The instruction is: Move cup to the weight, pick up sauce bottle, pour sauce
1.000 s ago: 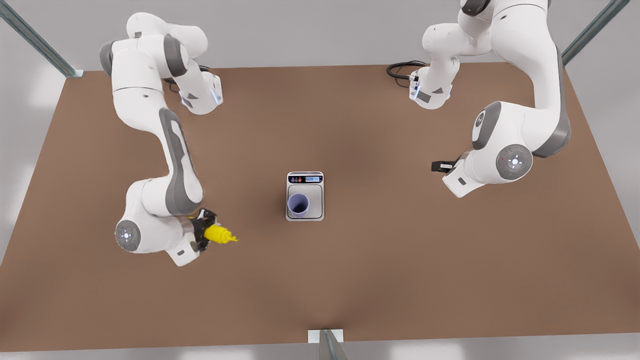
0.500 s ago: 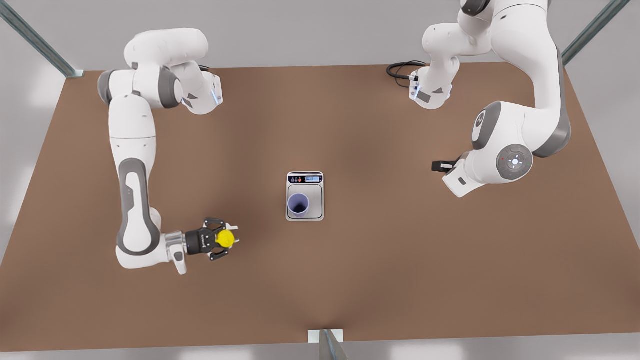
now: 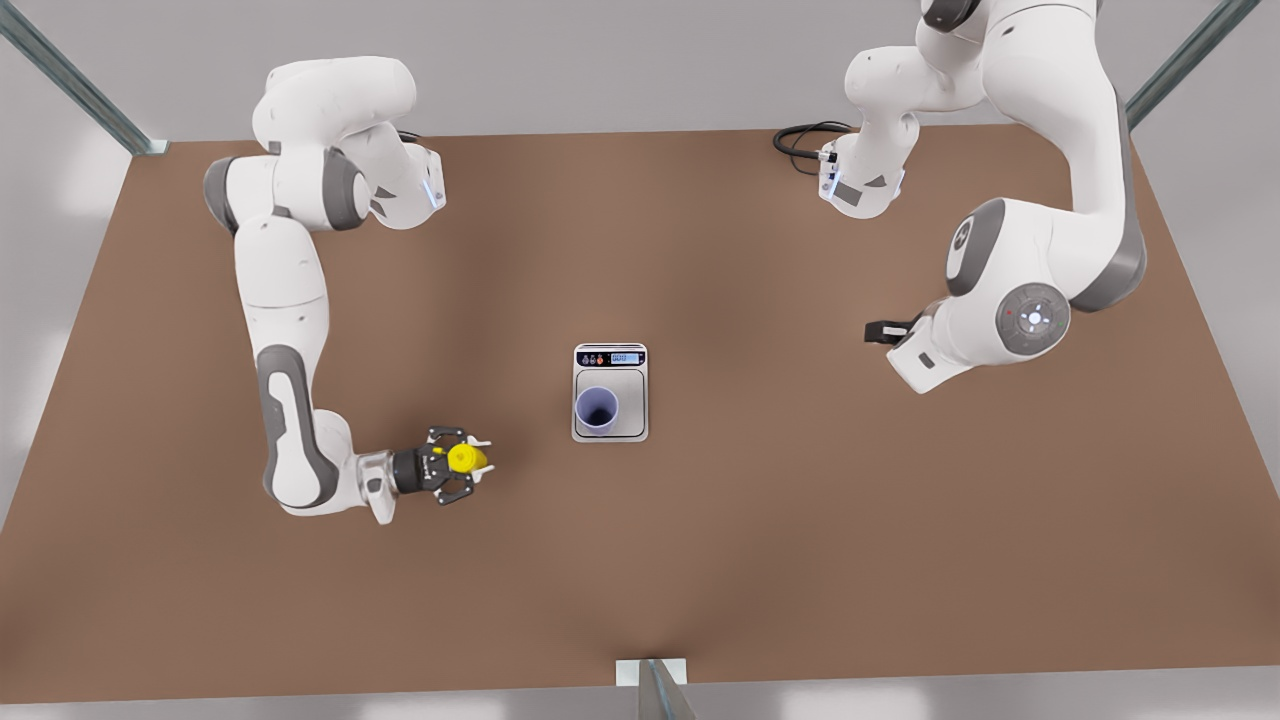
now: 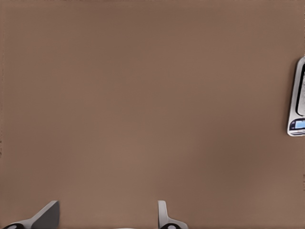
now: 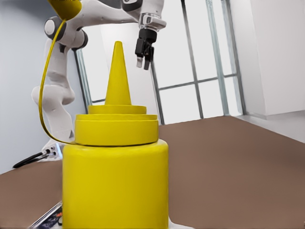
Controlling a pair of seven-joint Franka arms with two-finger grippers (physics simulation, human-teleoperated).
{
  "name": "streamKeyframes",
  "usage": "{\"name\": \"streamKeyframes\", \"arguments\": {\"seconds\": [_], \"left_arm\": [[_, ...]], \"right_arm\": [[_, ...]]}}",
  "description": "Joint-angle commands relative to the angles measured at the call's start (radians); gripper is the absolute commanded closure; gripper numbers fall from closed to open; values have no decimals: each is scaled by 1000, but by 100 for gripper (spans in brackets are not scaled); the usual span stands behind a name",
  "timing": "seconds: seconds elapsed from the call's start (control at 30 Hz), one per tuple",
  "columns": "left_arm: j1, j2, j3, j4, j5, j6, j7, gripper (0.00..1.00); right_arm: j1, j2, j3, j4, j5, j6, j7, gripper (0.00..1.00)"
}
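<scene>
The yellow sauce bottle (image 3: pixel 463 459) stands upright in my right gripper (image 3: pixel 470 462), which is shut on it at the front view's left, well short of the weight. In the right wrist view the sauce bottle (image 5: pixel 115 176) looms close, nozzle pointing up. The lavender cup (image 3: pixel 597 409) sits on the silver weight (image 3: pixel 632 395) at the table's middle. My left gripper (image 3: pixel 878 331) waits at the front view's right, high above the table. In the left wrist view its fingertips (image 4: pixel 47 215) stand apart with nothing between them, and the weight (image 4: pixel 298 100) shows at the edge.
The brown table (image 3: pixel 800 520) spreads wide around the weight. A black cable (image 3: pixel 800 140) coils at the back near one arm's base. Metal posts stand at the corners, and a bracket (image 3: pixel 650 672) sits at the front edge.
The right arm turned the sauce bottle from lying sideways to upright and carried it slightly toward the weight. The left arm has barely shifted.
</scene>
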Motion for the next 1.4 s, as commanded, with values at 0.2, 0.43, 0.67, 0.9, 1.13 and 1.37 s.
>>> {"name": "streamKeyframes", "arguments": {"seconds": [0.2,0.43,0.67,0.9,1.13,1.37], "left_arm": [[0,3,0,6,4,1,2,0],[1,3,0,6,5,1,2,0],[1,5,0,6,7,1,2,0],[1,5,0,6,7,1,2,0],[1,11,0,6,8,1,2,0],[0,11,0,9,7,1,2,0]], "right_arm": [[0,47,19,4,26,-9,-408,50],[1,80,22,12,42,-8,-408,50],[0,70,29,15,40,-8,-345,50],[4,62,25,2,22,5,-196,50],[15,62,20,7,22,19,-173,50],[17,63,20,10,19,25,-120,51]]}}
